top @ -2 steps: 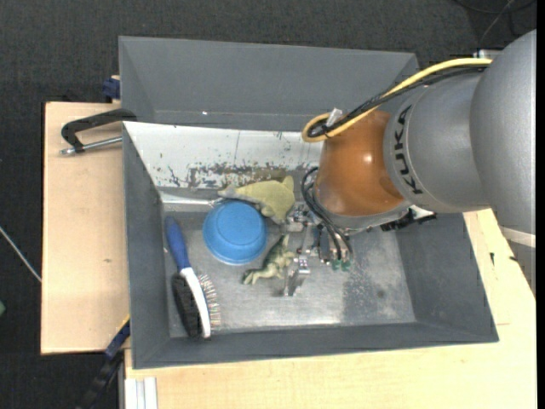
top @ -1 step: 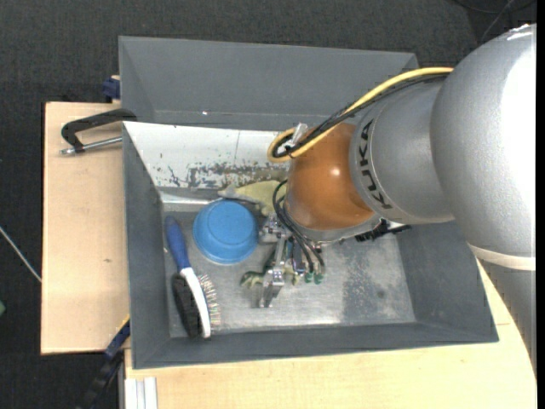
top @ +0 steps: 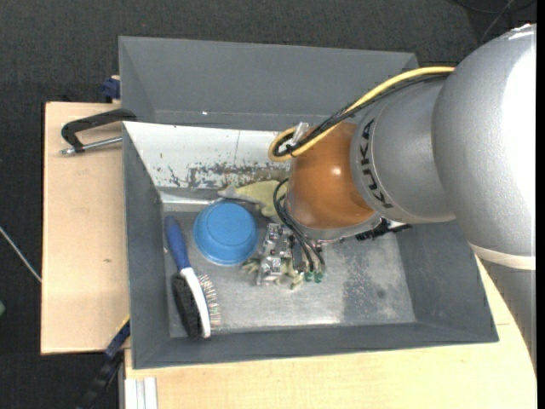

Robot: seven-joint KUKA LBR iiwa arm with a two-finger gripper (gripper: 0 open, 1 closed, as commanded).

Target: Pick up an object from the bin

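Gripper [top: 286, 264] sat low over the floor of the bin [top: 383, 292], near the middle and a little toward the front wall, a tangle of metal parts and thin wires seen from above. Whether it was spread or closed could not be made out from this angle, and what lay beneath it was hidden. Directly above it rose the orange cover [top: 328, 186] of the wrist, with a yellow cable [top: 387, 90] looping over the top, and the grey arm [top: 477, 135] reached in from the right.

Just beside the gripper, on its left, stood a blue cup [top: 226, 233], round and upside down with its base up. A pale yellow piece [top: 255, 194] lay behind the cup against the back wall, partly hidden by the orange cover. Farther left, near the bin's left wall, lay a brush [top: 189, 290] with a blue handle pointing back and a black head with white bristles toward the front corner, well apart from the gripper.
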